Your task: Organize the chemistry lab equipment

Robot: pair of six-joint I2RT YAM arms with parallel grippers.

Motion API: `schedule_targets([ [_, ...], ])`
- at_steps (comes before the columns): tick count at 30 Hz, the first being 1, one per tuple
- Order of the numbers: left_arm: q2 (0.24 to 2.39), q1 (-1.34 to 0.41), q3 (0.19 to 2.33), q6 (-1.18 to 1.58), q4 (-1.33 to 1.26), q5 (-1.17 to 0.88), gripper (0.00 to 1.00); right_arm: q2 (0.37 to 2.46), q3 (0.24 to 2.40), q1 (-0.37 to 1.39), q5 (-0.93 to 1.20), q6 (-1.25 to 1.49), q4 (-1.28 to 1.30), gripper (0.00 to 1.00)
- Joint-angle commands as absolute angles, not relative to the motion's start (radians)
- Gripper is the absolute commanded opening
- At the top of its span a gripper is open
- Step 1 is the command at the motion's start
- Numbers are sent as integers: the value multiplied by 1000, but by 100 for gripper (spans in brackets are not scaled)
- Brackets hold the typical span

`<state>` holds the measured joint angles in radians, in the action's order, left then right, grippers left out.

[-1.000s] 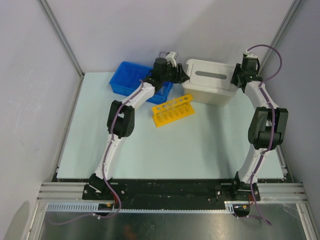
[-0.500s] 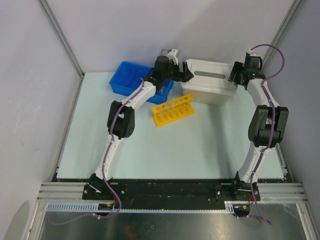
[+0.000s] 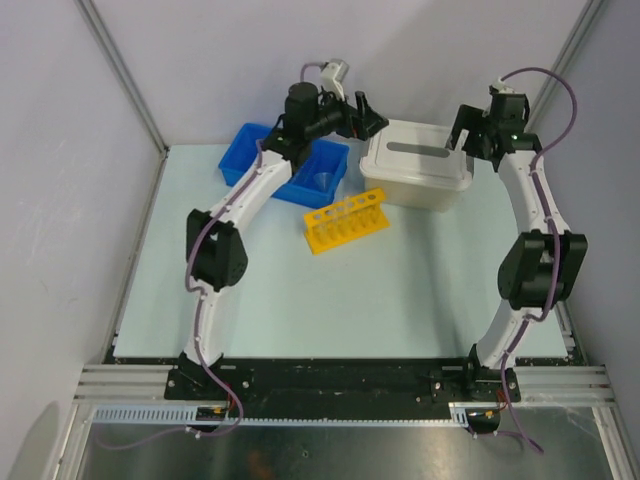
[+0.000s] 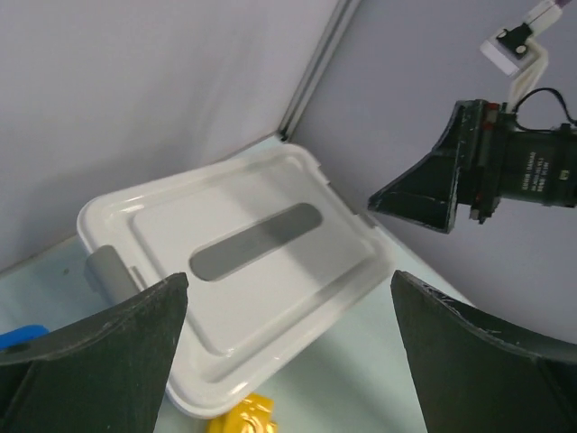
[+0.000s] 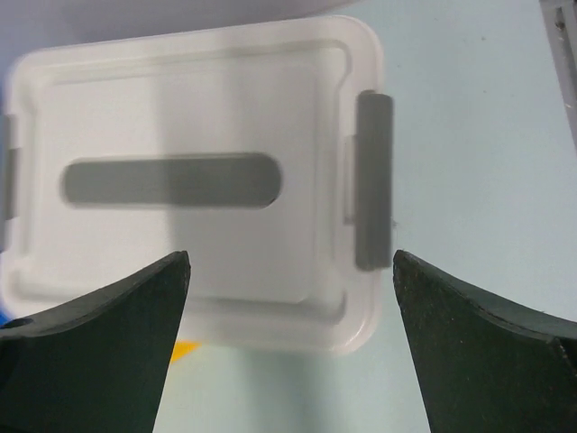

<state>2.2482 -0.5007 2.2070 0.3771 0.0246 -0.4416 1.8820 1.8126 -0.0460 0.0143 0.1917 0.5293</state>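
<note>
The yellow holed test-tube rack (image 3: 346,221) lies on the table in front of the beige tub with its white lid (image 3: 418,165). My left gripper (image 3: 367,113) hangs open in the air over the tub's left end, holding nothing. Its wrist view looks down past the fingers (image 4: 90,352) at the lid (image 4: 243,271) and a corner of the rack (image 4: 243,419). My right gripper (image 3: 464,128) hangs open above the tub's right end. Between its fingers (image 5: 487,352) I see the lid (image 5: 198,180) and a grey latch (image 5: 372,180). A clear funnel-like piece (image 3: 320,182) sits in the blue bin.
The blue divided bin (image 3: 243,160) stands at the back left, partly under my left arm. The tub sits near the back wall. The right gripper (image 4: 424,194) shows in the left wrist view. Metal frame posts rise at both back corners.
Both grippers have opened wide and lifted up and away from the two ends of the tub. The left arm has swung higher and back. The tub and rack have not moved.
</note>
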Motion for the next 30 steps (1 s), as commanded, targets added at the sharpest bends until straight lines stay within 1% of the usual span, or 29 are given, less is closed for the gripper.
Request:
schedule_targets([
  [1,2039,-493,2106,400,-6,-533,99,1697,1833,-15,98,222,619,99],
  [3,1960,-493,2039,404,-7,-567,99,1620,1796,-6,144,263,649,99],
  [6,1809,-492,1905,418,-6,-591,99,1474,1690,64,191,301,659,99],
  [10,1617,-492,1710,413,-6,-596,100,1254,1559,163,191,283,635,99],
  [16,1324,-492,1427,382,-7,-553,99,989,1429,183,262,317,622,99],
  [24,942,-492,1123,342,-7,-470,99,858,1301,185,305,353,670,99],
  [30,791,-492,979,325,-7,-416,100,778,1171,185,358,409,592,99],
])
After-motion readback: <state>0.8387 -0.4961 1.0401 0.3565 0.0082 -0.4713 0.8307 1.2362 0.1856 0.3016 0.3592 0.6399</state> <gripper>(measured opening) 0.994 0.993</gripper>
